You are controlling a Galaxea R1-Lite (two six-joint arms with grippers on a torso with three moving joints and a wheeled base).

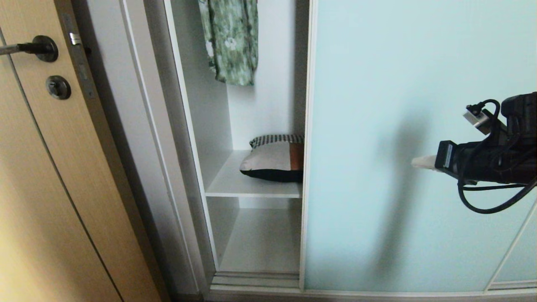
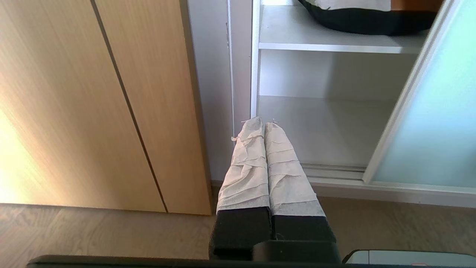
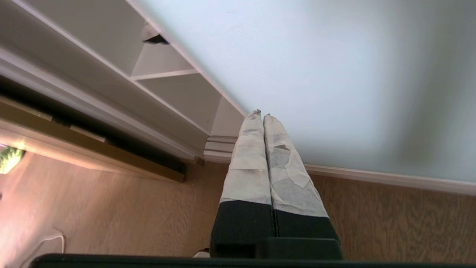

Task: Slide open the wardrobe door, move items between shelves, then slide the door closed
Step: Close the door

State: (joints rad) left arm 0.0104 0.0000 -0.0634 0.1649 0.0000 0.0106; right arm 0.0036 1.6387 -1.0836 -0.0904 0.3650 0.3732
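Sliding wardrobe door (image 1: 419, 138): frosted pale blue-green pane in a thin silver frame, standing across the right part of the wardrobe; its left frame edge (image 1: 307, 147) borders an open compartment. In that gap we see a cushion (black, white, rust-orange, a checked piece on top) lying on the upper white shelf (image 1: 251, 184), partly hidden behind the door edge. The lower shelf (image 1: 260, 243) holds nothing we can see. A green floral garment (image 1: 230, 40) hangs above.

Right gripper (image 1: 419, 162): level in front of the glass, well to the right of the frame edge, taped fingers (image 3: 253, 149) pressed together, nothing held. Whether the tips touch the pane we cannot tell. Left gripper (image 2: 264, 124): also pressed together and empty, low, pointing at the bottom of the open compartment.

Judgement: the step in hand is work on the door, with the cushion not yet moved. For a good slide we would push on the metal frame edge rather than the smooth glass, keep the force along the track (image 1: 256, 279), and clear the cushion's hidden end first.

Tan wooden door (image 1: 63, 167) at left, not involved.
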